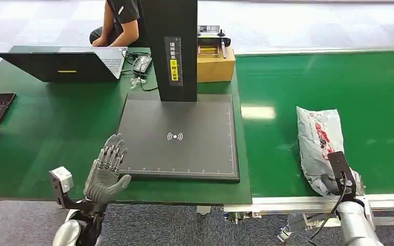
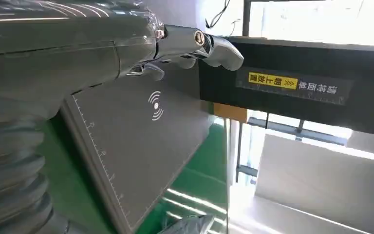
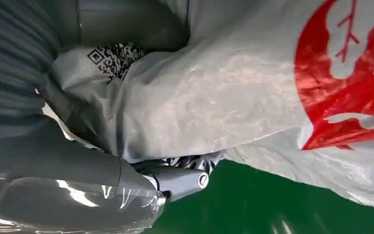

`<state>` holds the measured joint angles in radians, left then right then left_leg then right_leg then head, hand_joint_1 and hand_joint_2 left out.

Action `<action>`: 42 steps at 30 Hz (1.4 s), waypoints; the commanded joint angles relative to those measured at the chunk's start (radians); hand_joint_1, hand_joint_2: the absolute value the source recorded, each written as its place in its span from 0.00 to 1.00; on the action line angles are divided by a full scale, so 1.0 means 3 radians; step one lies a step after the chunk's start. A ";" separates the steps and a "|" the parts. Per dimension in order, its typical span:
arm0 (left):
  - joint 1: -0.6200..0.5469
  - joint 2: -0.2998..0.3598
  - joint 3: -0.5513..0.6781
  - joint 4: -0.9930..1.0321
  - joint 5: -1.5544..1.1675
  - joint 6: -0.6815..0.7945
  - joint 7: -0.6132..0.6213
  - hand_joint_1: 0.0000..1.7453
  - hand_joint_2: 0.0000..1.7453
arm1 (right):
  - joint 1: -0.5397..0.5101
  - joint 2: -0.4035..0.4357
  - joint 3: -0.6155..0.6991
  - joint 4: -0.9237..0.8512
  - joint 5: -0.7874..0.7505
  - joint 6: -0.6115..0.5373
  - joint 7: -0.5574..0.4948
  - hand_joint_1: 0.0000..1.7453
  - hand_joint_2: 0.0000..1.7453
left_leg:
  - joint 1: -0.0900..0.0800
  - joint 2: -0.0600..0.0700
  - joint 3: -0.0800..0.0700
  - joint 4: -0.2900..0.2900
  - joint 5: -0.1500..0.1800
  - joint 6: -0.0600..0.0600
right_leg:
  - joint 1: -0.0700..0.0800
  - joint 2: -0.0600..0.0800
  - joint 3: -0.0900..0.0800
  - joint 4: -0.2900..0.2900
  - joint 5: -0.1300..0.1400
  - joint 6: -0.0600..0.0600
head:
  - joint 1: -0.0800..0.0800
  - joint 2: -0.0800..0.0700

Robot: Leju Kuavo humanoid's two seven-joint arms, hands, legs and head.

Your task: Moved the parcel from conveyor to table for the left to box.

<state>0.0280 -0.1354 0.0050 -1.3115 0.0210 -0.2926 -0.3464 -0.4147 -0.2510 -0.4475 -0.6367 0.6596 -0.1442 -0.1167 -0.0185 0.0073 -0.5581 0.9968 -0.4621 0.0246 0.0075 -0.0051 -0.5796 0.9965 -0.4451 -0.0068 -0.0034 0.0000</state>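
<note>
Green conveyor belt (image 1: 338, 82) carries the grey plastic parcel with red print (image 1: 319, 146), well right of the flat black scanner pad (image 1: 179, 136). Right hand (image 1: 337, 183) grips the parcel's near end; its wrist view reveals a QR label (image 3: 114, 57). Left hand (image 1: 106, 169), fingers spread, hovers at the pad's near-left corner.

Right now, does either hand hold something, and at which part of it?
The right hand grips the parcel at its near end, on the conveyor. The left hand holds nothing; its fingers are apart.
</note>
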 commanded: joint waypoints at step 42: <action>-0.0048 0.0017 -0.0020 0.0078 -0.0021 0.0023 -0.0046 0.00 1.00 | 0.0819 0.0319 0.0773 -0.2465 0.0538 -0.0614 -0.0864 1.00 1.00 | 0.0002 0.0001 -0.0002 -0.0003 -0.0002 -0.0011 | 0.0000 0.0005 -0.0003 0.0000 -0.0002 0.0004 | 0.0000 0.0000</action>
<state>0.0342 -0.1369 0.0054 -1.3119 0.0168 -0.2815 -0.3563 -0.2434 -0.1801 -0.3415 -1.1316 0.7716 -0.3242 -0.3673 -0.0185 0.0068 -0.5602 0.9968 -0.4619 0.0249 0.0074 -0.0054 -0.5813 0.9967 -0.4452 -0.0066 -0.0034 0.0000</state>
